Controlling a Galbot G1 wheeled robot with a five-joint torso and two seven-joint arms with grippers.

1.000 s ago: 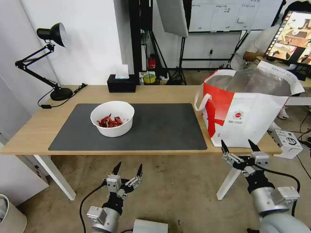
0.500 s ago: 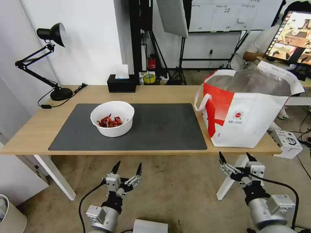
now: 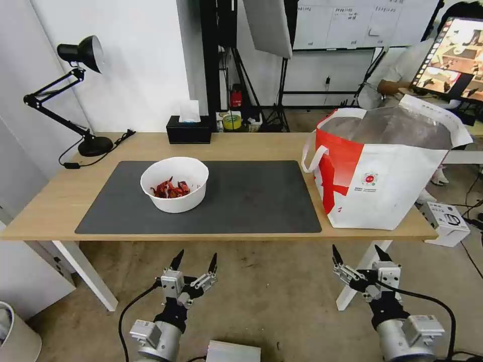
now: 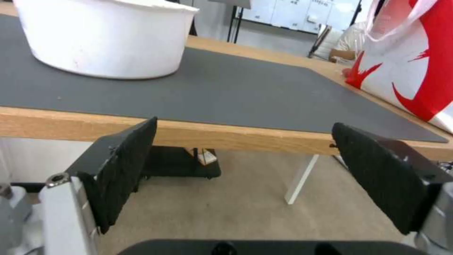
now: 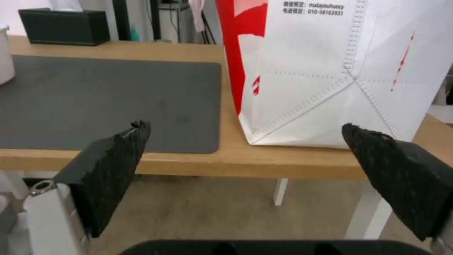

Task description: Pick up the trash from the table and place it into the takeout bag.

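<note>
My left gripper [image 3: 194, 258] and right gripper [image 3: 358, 251] hang spread wide and empty in front of the table [image 3: 60, 196] edge. The bowl [image 3: 174, 184] of red shells sits on the mat [image 3: 241, 198], well apart from the bag [image 3: 387, 171] at the right end. Gripped off-level, the bowl could tip and scatter shells.

The takeout bag [image 3: 382, 176] hides the table's [image 3: 241, 146] far right corner; the bag's inside is hidden below its rim.
</note>
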